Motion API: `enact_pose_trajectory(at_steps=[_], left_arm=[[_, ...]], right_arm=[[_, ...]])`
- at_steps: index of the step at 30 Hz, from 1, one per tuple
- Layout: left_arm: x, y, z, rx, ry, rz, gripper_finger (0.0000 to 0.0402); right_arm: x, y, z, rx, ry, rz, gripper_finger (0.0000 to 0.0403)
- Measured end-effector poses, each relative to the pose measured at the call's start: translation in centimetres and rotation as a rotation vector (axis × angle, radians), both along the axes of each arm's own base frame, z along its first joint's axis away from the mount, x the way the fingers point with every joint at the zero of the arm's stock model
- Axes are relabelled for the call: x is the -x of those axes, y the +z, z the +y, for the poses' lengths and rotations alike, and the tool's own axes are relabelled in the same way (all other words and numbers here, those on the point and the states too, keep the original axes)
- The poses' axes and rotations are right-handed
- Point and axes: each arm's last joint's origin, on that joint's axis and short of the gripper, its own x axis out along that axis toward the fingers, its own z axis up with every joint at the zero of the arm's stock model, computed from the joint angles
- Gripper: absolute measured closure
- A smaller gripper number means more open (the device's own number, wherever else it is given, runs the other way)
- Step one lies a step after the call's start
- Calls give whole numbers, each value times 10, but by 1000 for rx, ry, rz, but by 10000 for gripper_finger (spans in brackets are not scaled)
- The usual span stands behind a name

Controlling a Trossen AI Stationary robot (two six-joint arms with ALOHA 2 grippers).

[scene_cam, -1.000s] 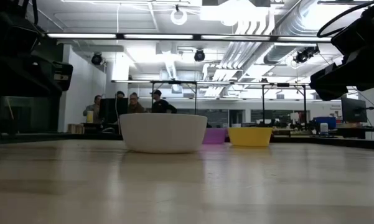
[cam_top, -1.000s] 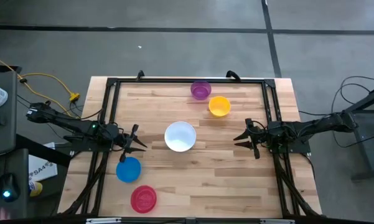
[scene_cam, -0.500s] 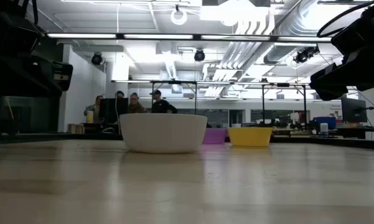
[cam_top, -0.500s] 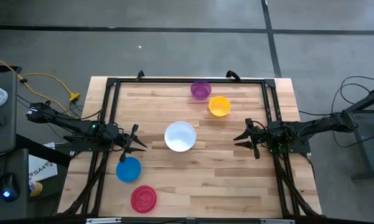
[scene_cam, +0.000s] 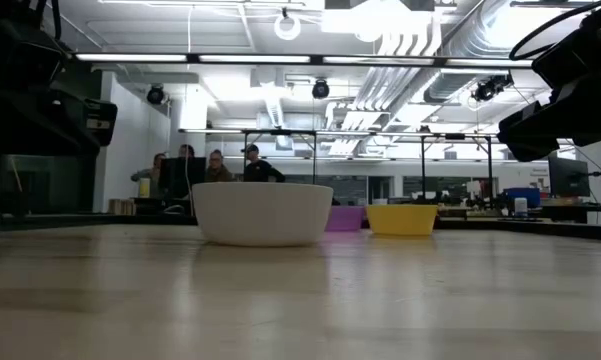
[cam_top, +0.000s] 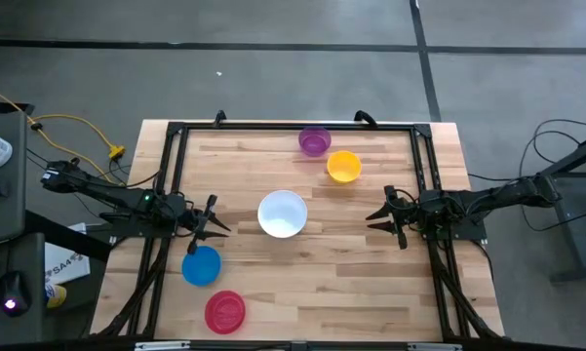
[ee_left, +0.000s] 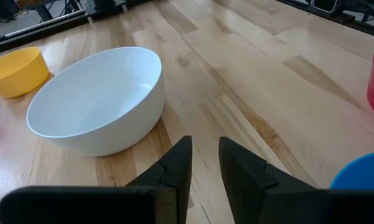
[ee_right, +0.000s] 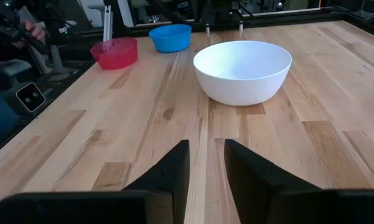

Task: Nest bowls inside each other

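Note:
Five bowls stand apart and upright on their bases on the wooden table. The white bowl (cam_top: 282,214) is in the middle, the blue bowl (cam_top: 202,265) and the red bowl (cam_top: 224,312) are near left, and the purple bowl (cam_top: 315,140) and the yellow bowl (cam_top: 344,166) are at the far side. My left gripper (cam_top: 214,219) hovers left of the white bowl, just beyond the blue one, its fingers (ee_left: 180,163) a narrow gap apart with nothing between them. My right gripper (cam_top: 378,216) hovers right of the white bowl, also narrowly open and empty (ee_right: 206,144).
A black metal frame (cam_top: 175,132) runs around the table top. Bare wood lies between the white bowl and each gripper. In the low view, people (scene_cam: 215,165) sit in the room beyond the table. A yellow cable (cam_top: 78,127) lies on the floor to the left.

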Motion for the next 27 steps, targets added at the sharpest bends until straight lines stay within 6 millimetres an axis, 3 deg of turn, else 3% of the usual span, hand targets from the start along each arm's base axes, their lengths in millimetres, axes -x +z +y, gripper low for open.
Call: enact_pose_trajectory(at_steps=[16, 21, 27], left_arm=[[-1, 3, 0, 15, 5, -25, 320], [-4, 16, 0, 164, 62, -122, 320], [-7, 36, 2, 99, 154, -144, 320]], right_arm=[[0, 0, 0, 0, 0, 0, 308], [0, 0, 0, 0, 0, 0, 308], [0, 0, 0, 0, 0, 0, 308]])
